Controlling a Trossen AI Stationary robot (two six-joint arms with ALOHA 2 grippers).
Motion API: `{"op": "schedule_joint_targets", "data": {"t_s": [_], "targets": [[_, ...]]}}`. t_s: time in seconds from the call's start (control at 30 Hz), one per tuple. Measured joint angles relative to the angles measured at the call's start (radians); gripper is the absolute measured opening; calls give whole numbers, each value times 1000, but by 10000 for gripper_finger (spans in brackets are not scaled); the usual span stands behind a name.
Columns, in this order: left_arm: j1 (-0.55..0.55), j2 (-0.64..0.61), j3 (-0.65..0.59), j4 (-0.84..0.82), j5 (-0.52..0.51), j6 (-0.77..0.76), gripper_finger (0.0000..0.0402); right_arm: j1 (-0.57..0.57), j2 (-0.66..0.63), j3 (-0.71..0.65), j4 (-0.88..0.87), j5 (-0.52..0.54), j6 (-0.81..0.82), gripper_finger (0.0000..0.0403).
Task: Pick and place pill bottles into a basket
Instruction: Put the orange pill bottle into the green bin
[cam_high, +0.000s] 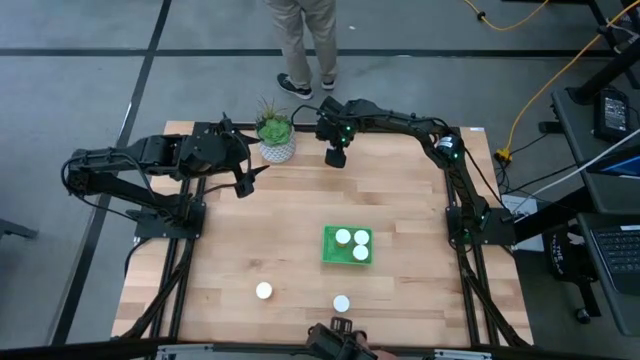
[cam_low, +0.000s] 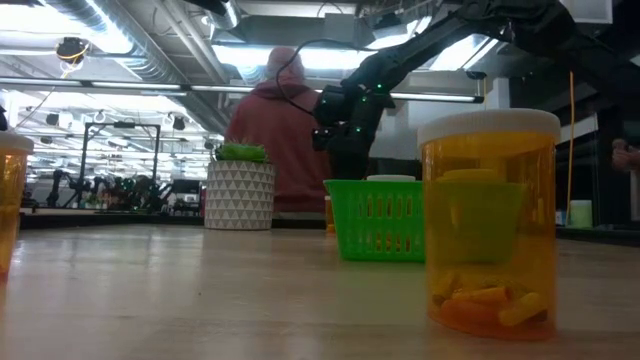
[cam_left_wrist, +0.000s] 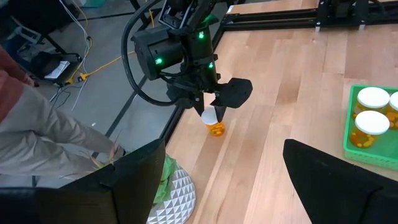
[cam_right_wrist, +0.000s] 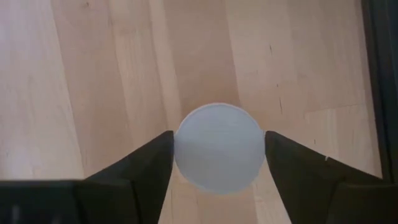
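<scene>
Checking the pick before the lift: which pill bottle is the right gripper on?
The pill bottle at the table's far edge near the plant, between the right gripper's part-open fingers. The others sit in the basket or stand free near the front edge.

The basket (cam_high: 347, 258) is bright green, with three white-capped pill bottles (cam_high: 352, 244) inside; their bodies are translucent orange, and yellow-orange pills show through the nearest bottle (cam_low: 489, 225) in the low view. Three more white-capped bottles stand on the pale, light-brown wood-grain table (cam_high: 250, 220). The plant (cam_high: 273, 127) is green in a white pot (cam_low: 239, 195) patterned with grey triangles. Both arms are black, the right gripper (cam_left_wrist: 211, 104) showing small green lights. A person (cam_low: 282, 130) behind wears a dull red hood and beige trousers.
</scene>
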Motion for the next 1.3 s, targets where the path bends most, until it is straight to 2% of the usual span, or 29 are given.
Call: {"op": "schedule_joint_targets", "data": {"t_s": [0.3, 0.57, 0.97, 1.3], "targets": [[0, 0, 0, 0, 0, -5, 322, 0, 0, 0, 25, -1, 1, 295], [0, 0, 0, 0, 0, -23, 322, 6, 52, 0, -4, -1, 6, 297], [0, 0, 0, 0, 18, -25, 322, 14, 55, 3, -4, 16, 9, 297], [0, 0, 0, 0, 25, -24, 322, 6, 54, 103, -13, 34, 9, 275]]}}
